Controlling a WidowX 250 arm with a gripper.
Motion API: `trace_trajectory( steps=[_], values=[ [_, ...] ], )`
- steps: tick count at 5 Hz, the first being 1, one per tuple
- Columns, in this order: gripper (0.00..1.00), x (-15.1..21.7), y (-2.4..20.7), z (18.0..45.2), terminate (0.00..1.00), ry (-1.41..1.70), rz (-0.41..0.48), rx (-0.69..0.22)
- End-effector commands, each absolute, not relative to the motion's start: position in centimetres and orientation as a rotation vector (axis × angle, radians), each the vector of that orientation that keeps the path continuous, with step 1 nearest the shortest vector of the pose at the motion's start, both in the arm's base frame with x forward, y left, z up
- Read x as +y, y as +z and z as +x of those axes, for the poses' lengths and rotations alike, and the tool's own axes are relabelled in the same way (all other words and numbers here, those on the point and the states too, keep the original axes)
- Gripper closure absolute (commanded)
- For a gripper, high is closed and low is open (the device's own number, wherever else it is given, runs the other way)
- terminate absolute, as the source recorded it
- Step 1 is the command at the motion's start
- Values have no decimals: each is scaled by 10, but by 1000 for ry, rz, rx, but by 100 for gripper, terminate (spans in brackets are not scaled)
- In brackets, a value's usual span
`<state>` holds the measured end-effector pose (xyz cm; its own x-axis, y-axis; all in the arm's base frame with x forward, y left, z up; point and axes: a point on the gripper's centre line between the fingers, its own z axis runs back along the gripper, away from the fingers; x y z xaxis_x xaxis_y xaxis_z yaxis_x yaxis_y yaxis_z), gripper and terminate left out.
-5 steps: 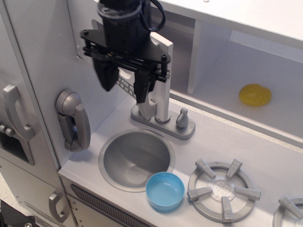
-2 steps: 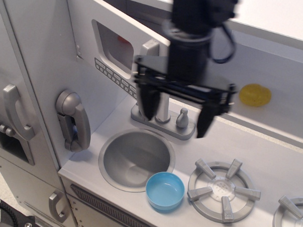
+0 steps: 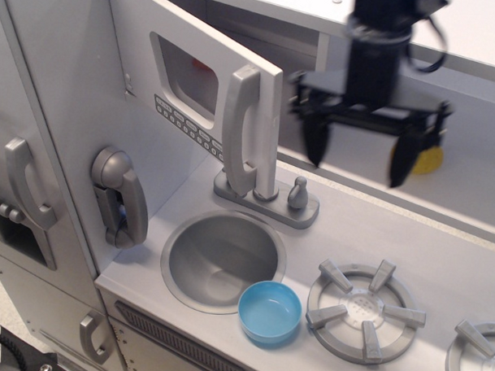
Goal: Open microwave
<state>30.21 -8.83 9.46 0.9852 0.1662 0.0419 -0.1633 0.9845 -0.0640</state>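
Spread wide and holding nothing, our black two-fingered pincer [image 3: 358, 155] hangs over the back of the counter, its two dark fingertips pointing down and well apart from each other. We see its left-hand fingertip [image 3: 315, 147] in front of the open white cupboard recess, and the other one [image 3: 399, 165] covering part of a round yellow disc [image 3: 428, 162] that lies on the recess floor.

To the pincer's side, toward the left of the view, we find the toy silver-grey microwave [image 3: 204, 85], with its flat door swung outward so that its free edge faces us. On the door we make out the dark rounded-rectangle window [image 3: 184, 77], a row of small grey buttons [image 3: 188, 128] beneath it, and the tall vertical grey handle [image 3: 240, 128] at the free edge. Handle and pincer do not touch; a clear gap lies between the door's edge and the nearer fingertip.

Below the door stands a grey toy tap base with a small knob [image 3: 297, 193], and in front of that the round silver sink basin [image 3: 221, 259]. A light blue plastic bowl [image 3: 269, 312] sits at the sink's rim, just beside a grey spoked burner [image 3: 366, 310]. On the far left wall we see a grey telephone handset [image 3: 119, 195].
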Motion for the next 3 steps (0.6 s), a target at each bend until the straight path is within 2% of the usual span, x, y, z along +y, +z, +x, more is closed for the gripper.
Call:
trace_trajectory(
  steps=[1,3],
  values=[
    [0,-49,143,346,0,226,-103,-159],
    [0,19,140,341,0,246,7,-145]
  ],
)
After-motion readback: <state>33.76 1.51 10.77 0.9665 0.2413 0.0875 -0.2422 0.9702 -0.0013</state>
